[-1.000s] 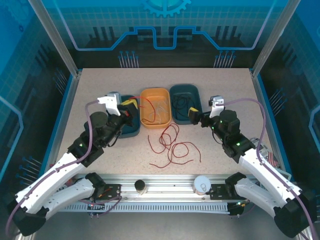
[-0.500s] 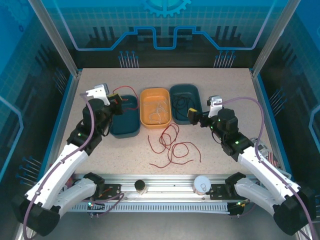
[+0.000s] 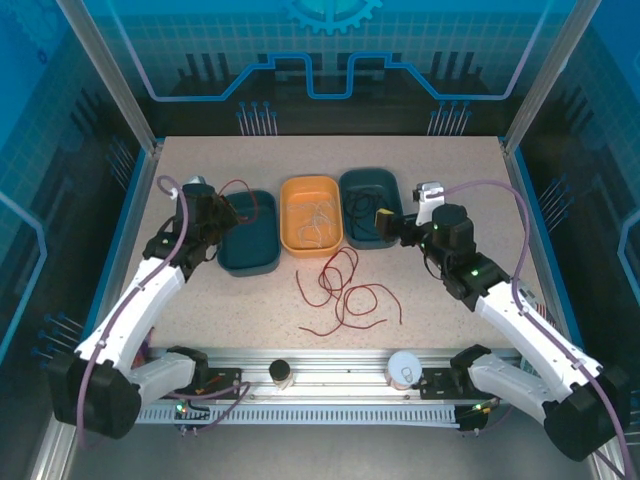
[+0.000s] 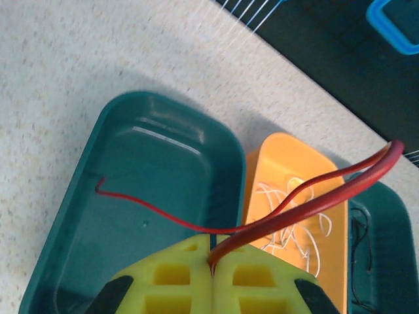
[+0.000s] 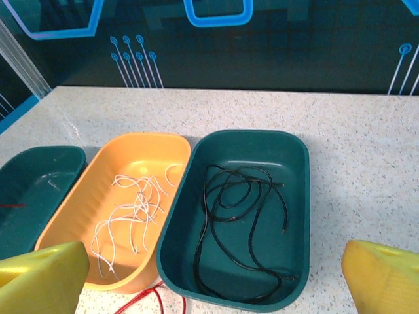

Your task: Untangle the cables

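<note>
Left jaws are shut on one red cable (image 4: 313,204). In the left wrist view the yellow pads (image 4: 177,278) meet w/ the cable pinched between them at the tips. From the pinch it rises up and to the right, bends back on itself past the orange tray (image 4: 288,154) in that view, then runs as a thin strand down across the left teal tray (image 4: 163,157); its free end sits near that tray's left wall. Can't tell whether the end touches the tray floor.

In the top view the left jaws sit just beside the far left corner of the left teal tray (image 3: 250,250), and the held red cable (image 3: 240,184) arcs over the tray's far end.

Right jaws stand wide open, holding nothing. Their two yellow pads (image 5: 40,278) sit at the bottom corners of the right wrist view, well apart, facing the right teal tray (image 5: 255,135). In the top view they're at the near right side of that tray (image 3: 370,172).

3 trays stand side by side at mid worktop (image 3: 460,180), touching or nearly so. Orange tray (image 3: 310,181) in the middle holds the white cables (image 5: 131,212), loosely curled. Right teal tray holds the black cables (image 5: 239,216), coiled in loops.

Loose red cables (image 3: 345,292) lie tangled on the bare worktop, just in front of the orange tray, between the two arms
</note>
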`<control>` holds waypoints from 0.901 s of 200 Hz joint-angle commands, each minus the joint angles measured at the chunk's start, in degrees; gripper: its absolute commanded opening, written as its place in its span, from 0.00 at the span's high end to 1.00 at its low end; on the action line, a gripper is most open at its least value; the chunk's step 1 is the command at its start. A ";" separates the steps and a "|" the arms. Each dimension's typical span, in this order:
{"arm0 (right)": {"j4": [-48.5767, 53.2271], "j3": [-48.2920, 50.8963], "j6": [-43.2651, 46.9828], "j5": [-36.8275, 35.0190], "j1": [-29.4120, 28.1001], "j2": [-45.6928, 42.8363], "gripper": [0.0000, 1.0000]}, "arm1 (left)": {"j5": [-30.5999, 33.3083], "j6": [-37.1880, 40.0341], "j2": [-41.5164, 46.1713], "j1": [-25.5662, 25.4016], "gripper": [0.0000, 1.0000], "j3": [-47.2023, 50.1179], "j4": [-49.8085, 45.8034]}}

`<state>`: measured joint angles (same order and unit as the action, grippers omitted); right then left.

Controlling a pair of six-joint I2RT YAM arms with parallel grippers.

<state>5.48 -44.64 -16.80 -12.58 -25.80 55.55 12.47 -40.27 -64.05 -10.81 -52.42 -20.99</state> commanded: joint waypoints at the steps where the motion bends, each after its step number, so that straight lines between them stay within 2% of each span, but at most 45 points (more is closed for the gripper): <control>1: 5.69 -4.04 -1.57 -2.42 0.25 1.58 0.00 | -0.29 -6.56 -2.74 0.68 1.00 -1.39 -4.39; 28: 6.74 -4.85 -1.97 -3.32 -0.21 2.23 0.00 | -0.78 -11.23 -7.42 0.65 1.00 -2.77 -7.09; 67: 7.04 -4.39 -2.14 -4.63 -0.65 1.85 0.00 | -3.59 -11.85 -13.76 0.69 1.00 -2.65 -3.80; 121: 7.06 -3.04 -2.53 -5.45 -1.00 0.96 0.00 | -0.14 -16.95 -22.89 0.67 1.00 -7.81 -8.97; 152: 7.01 -2.91 -2.69 -5.88 -1.14 0.88 0.00 | -0.31 -17.90 -28.45 0.56 1.00 -11.23 -9.92; 180: 6.61 -2.64 -2.54 -6.14 -1.27 0.83 0.00 | 2.42 -18.90 -31.76 0.63 1.00 -13.45 -10.85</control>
<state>12.21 -47.68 -18.50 -17.45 -26.30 57.49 11.81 -57.14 -93.36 -10.66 -63.09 -28.51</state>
